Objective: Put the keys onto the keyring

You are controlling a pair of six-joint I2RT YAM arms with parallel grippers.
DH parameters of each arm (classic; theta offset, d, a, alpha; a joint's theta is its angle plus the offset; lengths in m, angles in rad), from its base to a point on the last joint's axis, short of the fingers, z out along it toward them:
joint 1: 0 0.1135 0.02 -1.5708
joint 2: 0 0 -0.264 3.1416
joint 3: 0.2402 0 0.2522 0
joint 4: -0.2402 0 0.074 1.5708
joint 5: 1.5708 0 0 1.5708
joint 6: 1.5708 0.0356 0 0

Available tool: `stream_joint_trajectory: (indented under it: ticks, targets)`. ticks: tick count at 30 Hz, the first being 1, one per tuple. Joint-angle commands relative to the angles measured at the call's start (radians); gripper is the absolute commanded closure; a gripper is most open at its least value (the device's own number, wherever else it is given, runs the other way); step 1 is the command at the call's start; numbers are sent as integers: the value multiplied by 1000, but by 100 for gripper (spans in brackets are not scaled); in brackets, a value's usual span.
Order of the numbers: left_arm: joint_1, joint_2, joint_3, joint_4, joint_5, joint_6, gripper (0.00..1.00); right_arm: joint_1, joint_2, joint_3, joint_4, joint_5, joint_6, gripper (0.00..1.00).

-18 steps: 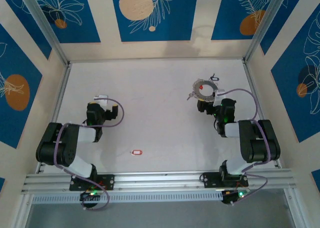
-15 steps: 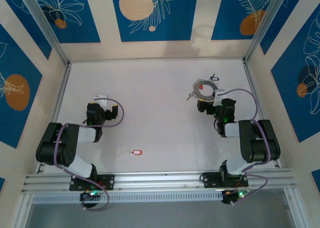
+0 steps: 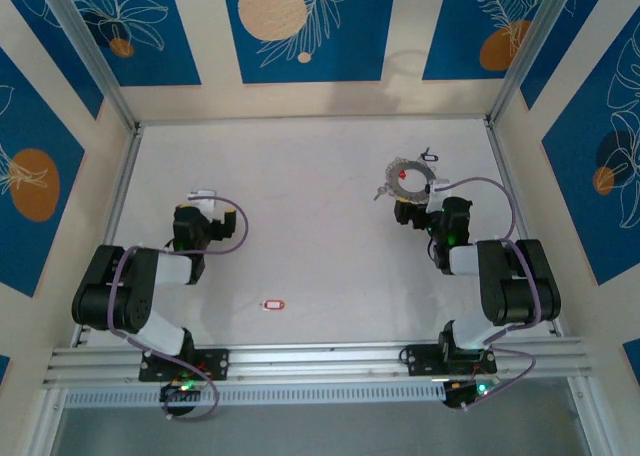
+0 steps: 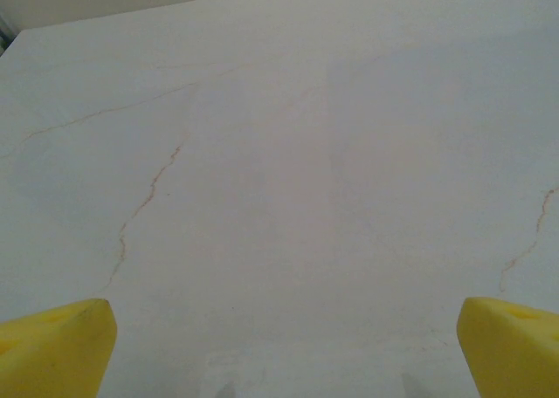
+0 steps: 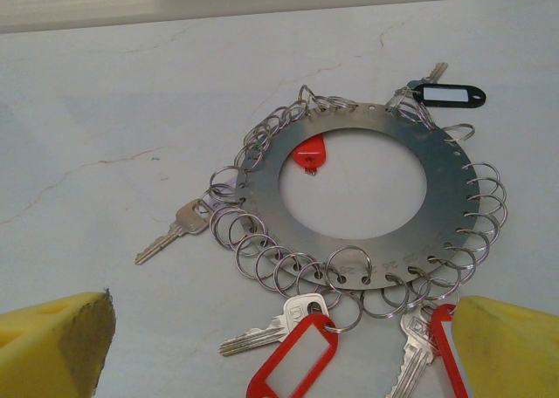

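**A:** Where is the loose key tag [image 3: 273,304] lying?

**B:** It is lying flat on the tabletop [image 3: 320,226], near the front edge between the two arm bases. That is well apart from the keyring [image 5: 441,184], which is resting at the far right, just ahead of the right fingers [image 5: 507,346].

**A:** How is it going to handle?

**B:** I am guessing light, thin, slick plastic, prone to skating when nudged. Pinching it across its long edges is looking safest. The keyring is looking stiff and heavier, and its small split rings [image 5: 301,276] springy and fiddly.

**A:** And the arms?

**B:** Both are sitting folded low, wrists reaching forward. The left fingers [image 4: 61,346] are gaping wide over bare tabletop, gripping nothing. The right fingers are spreading wide too, empty, framing the keyring's near rim.
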Motion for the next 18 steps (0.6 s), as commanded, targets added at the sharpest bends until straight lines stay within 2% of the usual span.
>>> stream_joint_trajectory:
  ticks: [1, 8, 15, 16, 18]
  targets:
    - [16, -4, 22, 15, 20, -15, 0, -3, -10, 9, 9, -14, 4, 1]
    - [16, -4, 22, 14, 20, -15, 0, -6, -10, 7, 9, -19, 5, 1]
    - [21, -9, 24, 14, 18, -19, 0, -10, -17, -29, 67, 114, 70, 1]
    - [20, -26, 36, -23, 7, -25, 0, -9, -20, -30, 71, 102, 63, 1]
    - [14, -102, 93, -189, -13, -23, 0, -17, -56, -69, 124, -22, 21, 1]
